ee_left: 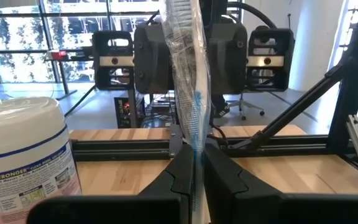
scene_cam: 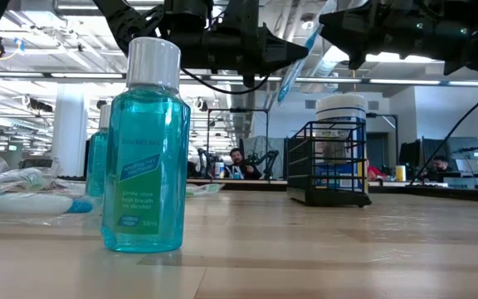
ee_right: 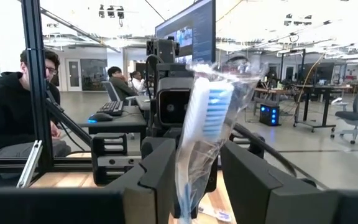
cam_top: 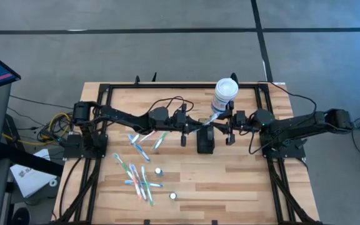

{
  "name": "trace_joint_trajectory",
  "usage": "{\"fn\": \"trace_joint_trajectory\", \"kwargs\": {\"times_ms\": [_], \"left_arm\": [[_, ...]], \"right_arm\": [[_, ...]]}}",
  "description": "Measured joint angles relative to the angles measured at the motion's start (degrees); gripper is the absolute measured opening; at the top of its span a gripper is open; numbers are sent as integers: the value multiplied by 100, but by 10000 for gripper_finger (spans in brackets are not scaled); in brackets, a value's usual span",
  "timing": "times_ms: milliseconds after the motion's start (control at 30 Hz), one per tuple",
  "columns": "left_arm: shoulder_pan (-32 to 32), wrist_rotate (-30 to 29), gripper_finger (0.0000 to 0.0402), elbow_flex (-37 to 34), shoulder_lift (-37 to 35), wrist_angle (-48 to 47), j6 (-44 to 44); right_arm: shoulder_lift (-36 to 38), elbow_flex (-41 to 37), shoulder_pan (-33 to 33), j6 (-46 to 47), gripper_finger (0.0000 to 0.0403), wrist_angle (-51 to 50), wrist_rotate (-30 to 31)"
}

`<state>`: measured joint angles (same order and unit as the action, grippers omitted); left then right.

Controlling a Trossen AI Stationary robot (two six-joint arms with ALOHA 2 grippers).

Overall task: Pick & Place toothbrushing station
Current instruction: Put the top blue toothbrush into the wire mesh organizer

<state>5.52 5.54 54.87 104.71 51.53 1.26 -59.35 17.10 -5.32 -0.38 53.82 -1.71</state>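
Note:
The black slotted caddy stands upright on the table's middle and also shows in the low view. The white canister with the blue label stands just behind it. My left gripper is shut on a plastic-wrapped toothbrush above the caddy. My right gripper faces it, open. Its fingers stand on either side of the brush's blue bristle head. I cannot tell whether they touch the wrapper. The brush slants upward in the low view. My left gripper pinches the wrapped toothbrush's handle between its two fingers, near the middle of the brush. The fingers come level from the table's left and lie across the brush, which runs steeply up and down past their tips. The brush is lifted clear, over the caddy.
Several wrapped toothbrushes lie on the table's left middle. Two small capped bottles stand near the front. One teal mouthwash bottle stands close to the low camera. People sit in the room beyond.

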Motion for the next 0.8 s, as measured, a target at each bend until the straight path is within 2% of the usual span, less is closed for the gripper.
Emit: {"fn": "trace_joint_trajectory", "kwargs": {"times_ms": [200,400,800], "left_arm": [[0,2,10,0,0,1,0],[2,21,11,-2,4,-26,27],[52,-12,46,-2,2,-21,0]], "right_arm": [[0,91,47,-9,93,22,-10],[4,120,141,-291,15,-133,-63],[4,120,157,-431,7,-216,-57]]}}
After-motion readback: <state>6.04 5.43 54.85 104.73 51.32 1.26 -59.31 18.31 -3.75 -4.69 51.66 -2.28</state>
